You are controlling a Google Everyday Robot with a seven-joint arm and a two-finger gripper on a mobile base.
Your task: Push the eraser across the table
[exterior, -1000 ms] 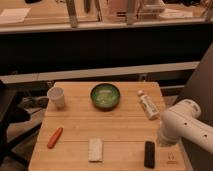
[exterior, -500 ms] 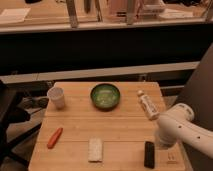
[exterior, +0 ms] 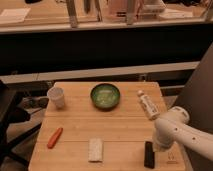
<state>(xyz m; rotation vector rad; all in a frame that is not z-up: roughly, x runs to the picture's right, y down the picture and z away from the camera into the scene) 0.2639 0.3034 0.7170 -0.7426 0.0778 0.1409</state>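
Observation:
The eraser (exterior: 149, 154) is a small flat black bar lying near the front right edge of the light wooden table (exterior: 120, 127), its long side pointing away from me. My white arm reaches in from the right. My gripper (exterior: 167, 153) is low over the table just to the right of the eraser, close beside it and mostly hidden under the arm's last link. I cannot tell whether it touches the eraser.
A whitish pad (exterior: 95, 149) lies front centre, an orange-red marker-like item (exterior: 55, 137) front left. A white cup (exterior: 56, 97) stands back left, a green bowl (exterior: 105, 96) back centre, a white labelled tube (exterior: 148, 105) back right. A dark chair (exterior: 10, 120) stands at the left.
My arm has moved left and down towards the eraser, its end now close beside it. The eraser and other objects have not moved.

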